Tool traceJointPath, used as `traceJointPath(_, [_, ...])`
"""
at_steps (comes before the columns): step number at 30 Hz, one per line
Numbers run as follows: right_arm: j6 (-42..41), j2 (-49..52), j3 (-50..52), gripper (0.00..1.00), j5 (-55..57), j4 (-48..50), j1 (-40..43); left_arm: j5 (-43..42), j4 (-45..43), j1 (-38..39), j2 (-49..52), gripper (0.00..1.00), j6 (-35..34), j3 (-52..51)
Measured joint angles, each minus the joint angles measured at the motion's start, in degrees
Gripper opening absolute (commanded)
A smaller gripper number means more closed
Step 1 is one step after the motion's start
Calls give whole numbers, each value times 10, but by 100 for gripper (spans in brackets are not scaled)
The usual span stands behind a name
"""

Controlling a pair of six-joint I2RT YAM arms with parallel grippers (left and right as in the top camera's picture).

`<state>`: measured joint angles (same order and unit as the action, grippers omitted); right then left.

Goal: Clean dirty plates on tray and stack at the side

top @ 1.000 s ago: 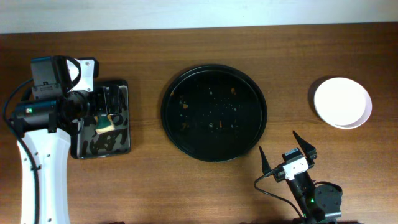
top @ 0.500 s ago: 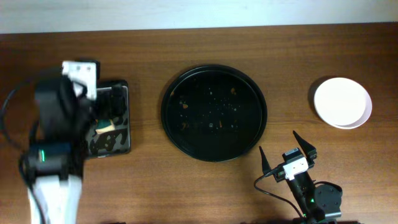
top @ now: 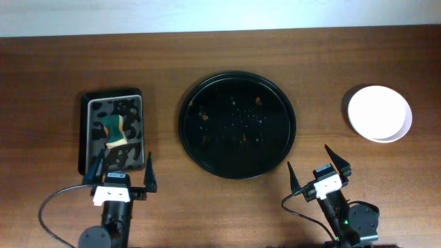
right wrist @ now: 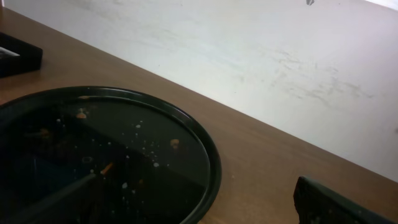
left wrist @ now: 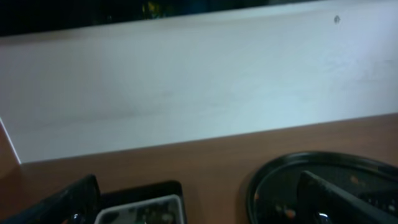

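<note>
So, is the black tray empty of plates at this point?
Empty of plates: the tray holds only scattered crumbs; the white plates sit off it, at right.

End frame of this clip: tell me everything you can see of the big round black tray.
The tray is round, glossy black and plastic-looking, with a low raised rim. It lies flat on the wooden table, about mid-table in the overhead view. No plate stands on it. Its floor carries scattered orange-brown crumbs and fine white specks. Nothing but the table touches it.
</note>
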<state>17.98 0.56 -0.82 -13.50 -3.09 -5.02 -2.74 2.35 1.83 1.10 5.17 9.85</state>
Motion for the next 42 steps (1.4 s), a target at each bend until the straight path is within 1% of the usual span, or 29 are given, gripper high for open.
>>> traceJointPath(2, [0, 0, 0, 99, 0, 0, 0, 0, -77, 0, -3, 99, 0, -63])
traceJointPath(3, [0, 0, 0, 99, 0, 0, 0, 0, -74, 0, -3, 99, 0, -81])
traceJointPath(4, [0, 0, 0, 99, 0, 0, 0, 0, -46, 2, -4, 99, 0, -89])
traceJointPath(9, [0, 0, 0, 99, 0, 0, 0, 5, 12, 3, -4, 99, 0, -91])
traceJointPath(42, [0, 0, 0, 99, 0, 0, 0, 7, 20, 3, -4, 99, 0, -91])
